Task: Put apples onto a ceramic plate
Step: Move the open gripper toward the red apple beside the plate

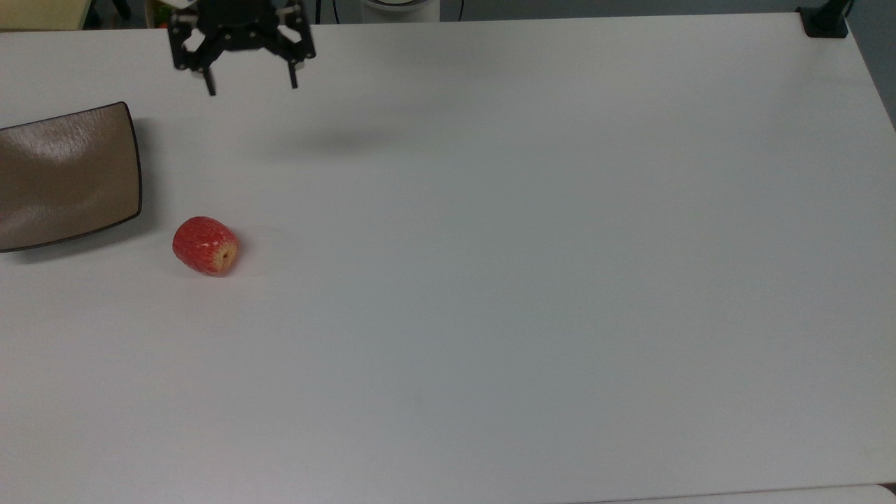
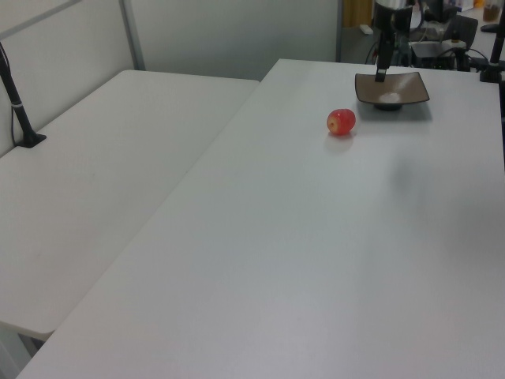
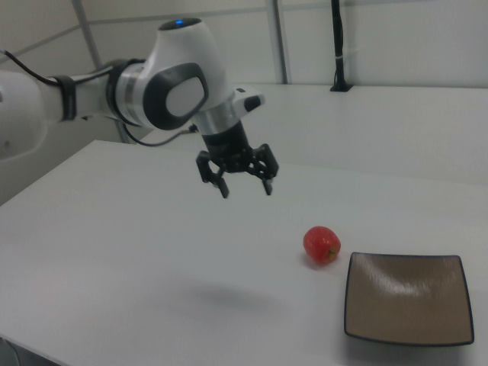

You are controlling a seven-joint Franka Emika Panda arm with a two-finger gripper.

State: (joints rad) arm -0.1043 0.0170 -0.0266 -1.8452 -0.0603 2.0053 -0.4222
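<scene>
White worktop (image 1: 532, 280) spreads wide beneath me, bearing the glossy brown ceramic plate (image 1: 66, 175) at the top view's left edge. My arm (image 3: 137, 91) reaches out over the surface with my pincer (image 1: 250, 87) hanging in the air, its two fingers spread apart and holding nothing, well apart from the fruit. Smallest of all, the red apple (image 1: 206, 245) lies on its side on the bare worktop near the plate's corner, not touching it, a yellowish hollow end facing the top view's lower right.
</scene>
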